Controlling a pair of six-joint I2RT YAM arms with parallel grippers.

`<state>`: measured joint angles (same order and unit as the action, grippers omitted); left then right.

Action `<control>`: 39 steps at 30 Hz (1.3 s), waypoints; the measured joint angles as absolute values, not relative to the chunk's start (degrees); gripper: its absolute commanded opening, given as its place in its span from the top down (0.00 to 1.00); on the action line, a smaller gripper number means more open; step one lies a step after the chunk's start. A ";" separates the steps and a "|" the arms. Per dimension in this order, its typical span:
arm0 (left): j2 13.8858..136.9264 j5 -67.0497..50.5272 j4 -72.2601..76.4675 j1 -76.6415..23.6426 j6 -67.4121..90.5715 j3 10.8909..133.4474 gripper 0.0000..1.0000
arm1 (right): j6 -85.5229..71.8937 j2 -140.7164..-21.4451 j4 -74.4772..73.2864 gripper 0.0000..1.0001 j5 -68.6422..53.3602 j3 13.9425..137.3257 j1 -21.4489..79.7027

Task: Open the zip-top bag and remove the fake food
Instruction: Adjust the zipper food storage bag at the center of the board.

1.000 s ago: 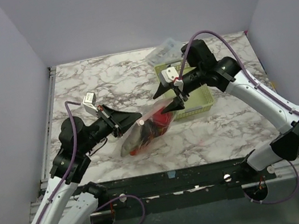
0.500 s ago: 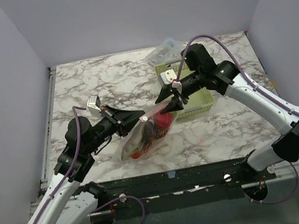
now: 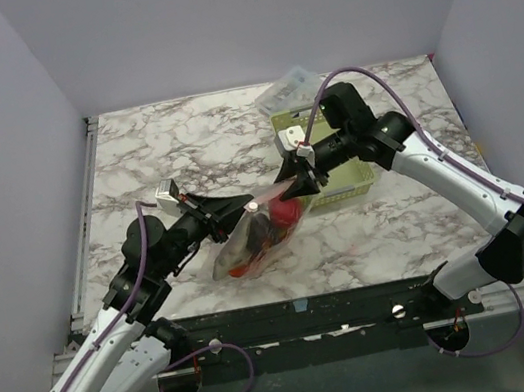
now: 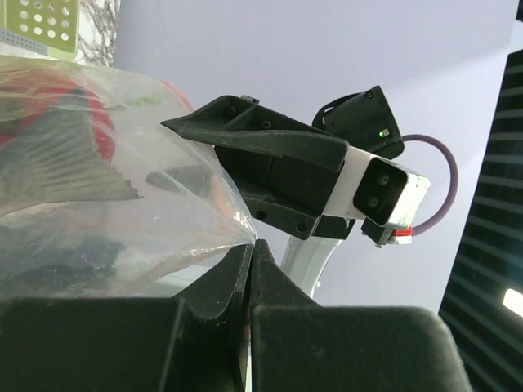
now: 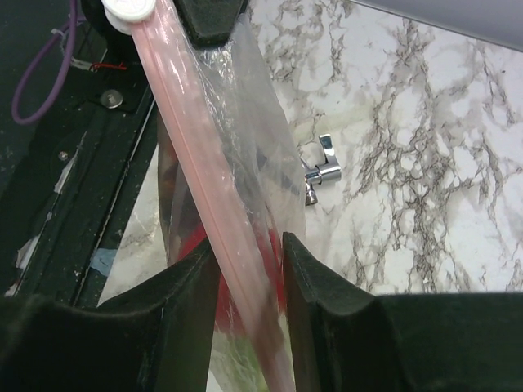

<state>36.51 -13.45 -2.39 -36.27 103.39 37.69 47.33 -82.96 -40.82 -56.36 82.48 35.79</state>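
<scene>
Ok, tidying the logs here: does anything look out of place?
A small shiny metal part lies loose on the marble table beside the zip-top bag; it matches neither the bag nor the fake food inside.

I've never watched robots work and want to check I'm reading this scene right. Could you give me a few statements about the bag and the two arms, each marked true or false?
1. The left gripper is clamped shut on the zip-top bag. True.
2. All the fake food has been taken out and lies in the green basket. False: red pieces show inside the bag.
3. The right gripper has a finger on each side of the pinkish zip strip. True.
4. The green basket stands beside the left arm. False: it stands on the right side of the table, just behind the right gripper.
</scene>
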 measured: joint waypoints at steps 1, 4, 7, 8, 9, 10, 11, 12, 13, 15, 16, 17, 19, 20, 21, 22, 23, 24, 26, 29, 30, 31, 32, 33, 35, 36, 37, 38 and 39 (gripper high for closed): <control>36.21 -13.13 -2.37 -36.38 103.74 37.34 1.00 | 47.13 -82.96 -40.60 0.65 -56.23 82.24 35.79; 35.33 -11.92 -2.22 -36.51 105.25 36.51 1.00 | 46.52 -82.96 -40.14 0.71 -56.07 81.78 35.79; 35.00 -11.03 -1.93 -36.51 106.21 36.18 1.00 | 46.04 -82.96 -39.68 0.81 -55.94 81.78 35.79; 34.92 -10.81 -1.78 -36.51 106.52 36.07 1.00 | 45.87 -82.96 -39.51 0.86 -55.94 81.78 35.79; 34.92 -10.59 -1.74 -36.51 106.80 36.01 1.00 | 45.63 -82.96 -39.38 0.89 -55.92 81.78 35.79; 34.85 -10.37 -1.56 -36.51 107.00 35.88 1.00 | 45.19 -82.96 -39.22 0.92 -55.92 81.78 35.79; 34.81 -10.20 -1.50 -36.51 107.18 35.79 1.00 | 44.77 -82.96 -39.03 0.94 -55.92 81.78 35.79; 34.72 -9.93 -1.41 -36.51 107.28 35.73 1.00 | 44.45 -82.96 -38.87 0.97 -55.92 81.78 35.79; 34.63 -9.78 -1.32 -36.51 107.33 35.70 1.00 | 43.94 -82.96 -38.72 0.98 -55.92 81.78 35.79; 34.48 -9.61 -0.91 -36.51 107.42 35.51 0.94 | 43.00 -82.94 -38.48 0.99 -55.94 81.78 35.79; 34.46 -9.56 -0.80 -36.51 107.42 35.44 0.86 | 42.54 -82.91 -38.41 0.99 -55.96 81.78 35.77; 34.44 -9.54 -0.60 -36.51 107.42 35.38 0.76 | 41.98 -82.91 -38.30 0.99 -56.05 81.78 35.55; 34.28 -9.43 0.16 -36.51 107.24 35.11 0.56 | 40.64 -82.81 -37.82 0.99 -56.55 81.62 35.03; 34.20 -9.39 0.71 -36.51 107.33 35.03 0.50 | 39.97 -82.63 -37.50 0.99 -56.93 81.34 34.72; 34.00 -9.39 0.99 -36.51 107.22 34.89 0.44 | 39.11 -82.35 -37.17 1.00 -57.41 80.88 34.33; 33.67 -9.41 1.32 -36.51 106.69 34.81 0.38 | 38.24 -82.00 -36.88 0.99 -57.76 80.36 33.80; 33.32 -9.41 1.48 -36.51 106.13 34.68 0.33 | 37.19 -81.56 -36.56 0.99 -58.19 79.72 33.10; 32.95 -9.43 1.61 -36.51 105.82 34.52 0.26 | 36.27 -81.08 -36.25 0.99 -58.54 79.13 32.38; 31.83 -9.67 2.17 -36.42 104.60 33.69 0.19 | 34.37 -79.92 -35.38 0.99 -59.42 77.78 30.63; 29.45 -11.20 2.94 -35.16 100.29 31.33 0.09 | 32.47 -77.95 -34.79 0.99 -60.47 75.90 28.36; 28.73 -11.57 2.92 -34.37 98.89 30.81 0.03 | 31.92 -77.12 -34.79 0.99 -60.97 75.33 27.46; 27.86 -12.36 2.83 -33.32 95.92 30.48 0.01 | 31.51 -76.47 -34.79 0.99 -61.30 75.05 26.72; 27.16 -12.93 2.55 -32.27 93.06 30.50 0.01 | 31.33 -76.03 -34.79 0.99 -61.58 74.96 26.09; 26.61 -13.91 1.78 -31.05 88.95 31.05 0.01 | 31.14 -75.50 -34.81 0.99 -61.91 74.87 25.43; 26.15 -15.20 -1.26 -29.19 79.05 33.87 0.01 | 30.94 -74.56 -34.89 0.99 -62.57 74.78 24.21; 26.24 -15.92 -3.33 -28.40 72.69 36.69 0.01 | 30.89 -73.84 -35.11 0.99 -63.00 74.76 23.62; 26.44 -16.53 -4.60 -28.21 68.60 38.70 0.01 | 30.89 -73.69 -35.20 0.99 -63.11 74.76 23.16; 26.83 -17.69 -5.98 -28.08 61.36 42.09 0.01 | 30.89 -73.32 -35.44 0.99 -63.44 74.76 22.70; 27.00 -18.92 -6.55 -28.08 55.40 44.47 0.01 | 30.89 -73.01 -35.73 0.99 -63.75 74.76 22.24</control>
<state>27.00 -18.92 -6.55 -28.08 55.40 44.47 30.89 -73.01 -35.73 -63.75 74.76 22.24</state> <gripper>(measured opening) 0.986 0.012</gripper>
